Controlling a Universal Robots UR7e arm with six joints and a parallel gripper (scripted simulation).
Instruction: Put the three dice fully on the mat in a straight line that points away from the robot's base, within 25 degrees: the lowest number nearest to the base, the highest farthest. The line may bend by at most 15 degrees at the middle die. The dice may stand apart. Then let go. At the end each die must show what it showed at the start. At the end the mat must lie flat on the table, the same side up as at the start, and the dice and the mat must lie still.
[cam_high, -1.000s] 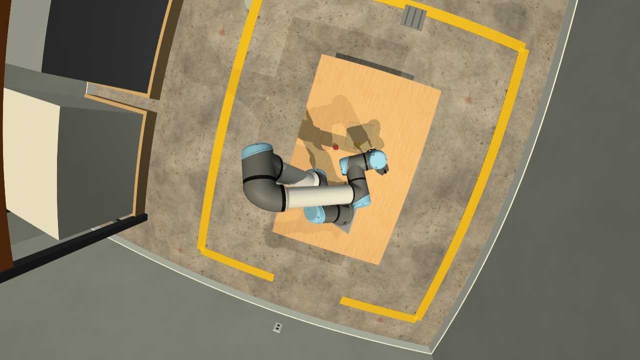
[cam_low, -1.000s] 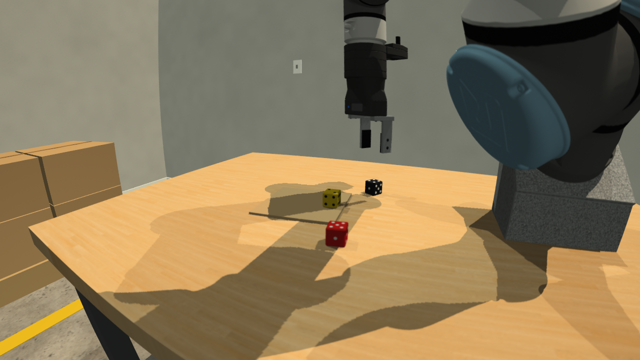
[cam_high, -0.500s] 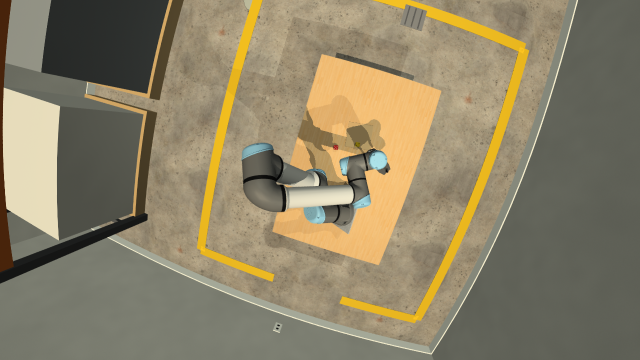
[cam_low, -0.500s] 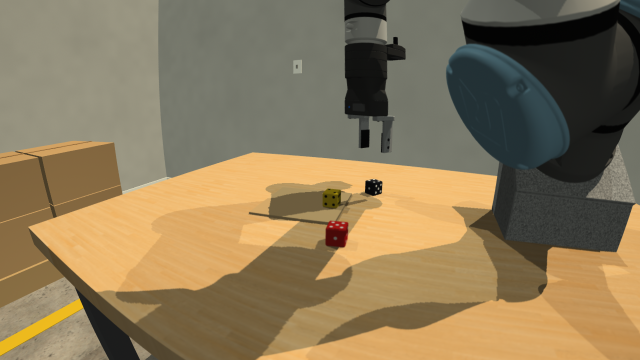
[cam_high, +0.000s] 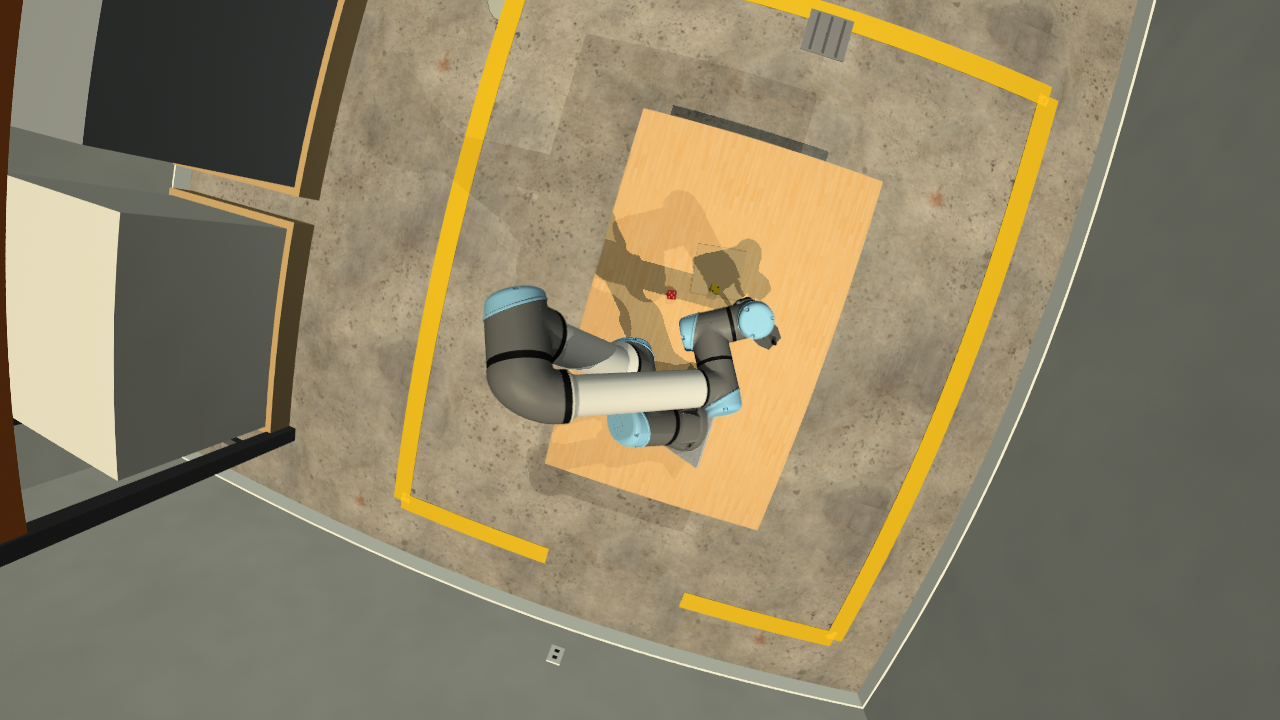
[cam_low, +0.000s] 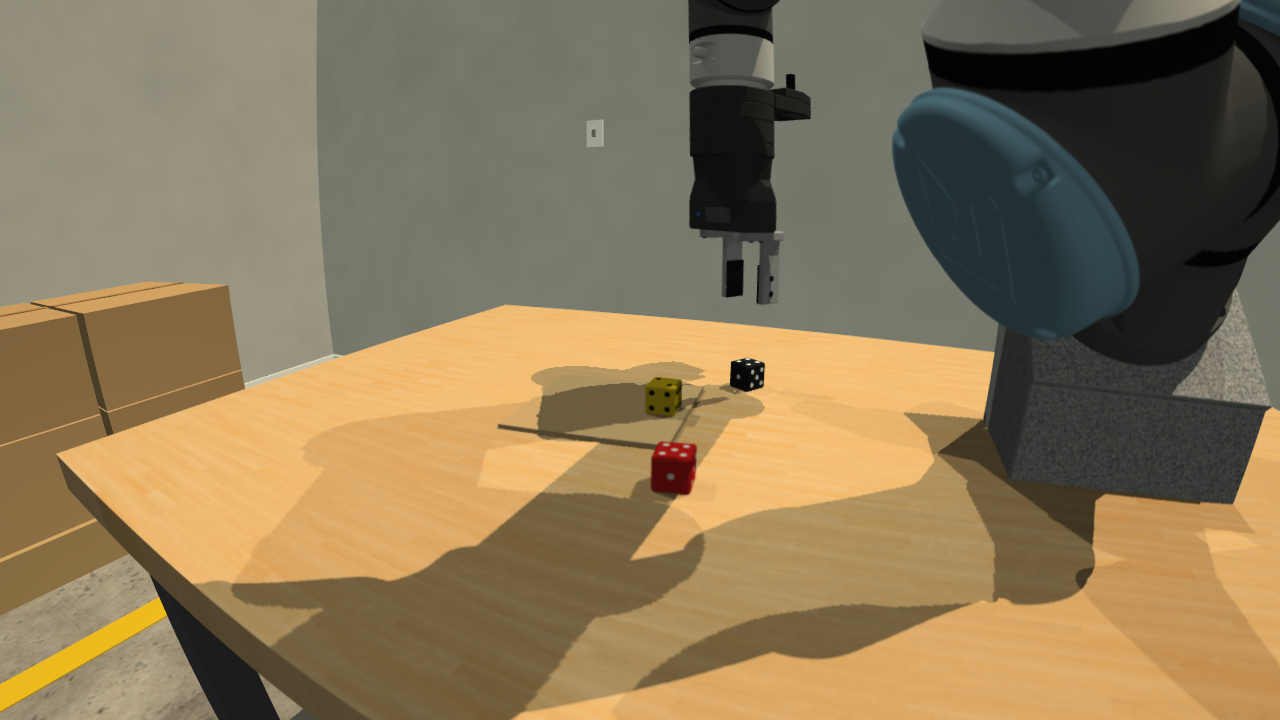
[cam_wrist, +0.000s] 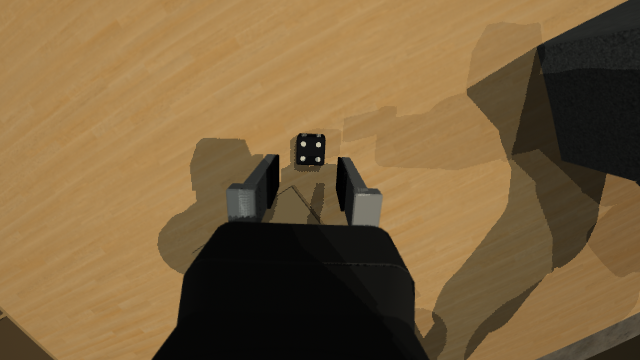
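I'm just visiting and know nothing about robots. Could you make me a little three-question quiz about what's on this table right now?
1. What number does the black die show on top?
2. True or false: the gripper holds a die.
3. Which die lies on the mat: A red, B yellow, C black?

Key:
1. Four.
2. False; it hangs open above the table, holding nothing.
3. B, the yellow die; the red die sits just off its edge.

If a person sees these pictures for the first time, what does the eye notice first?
Three small dice on the wooden table: a red die in front, a yellow die behind it, a black die farthest back showing four. The hand hangs open and empty above the black die, and the arm's blue joint cap fills the right.
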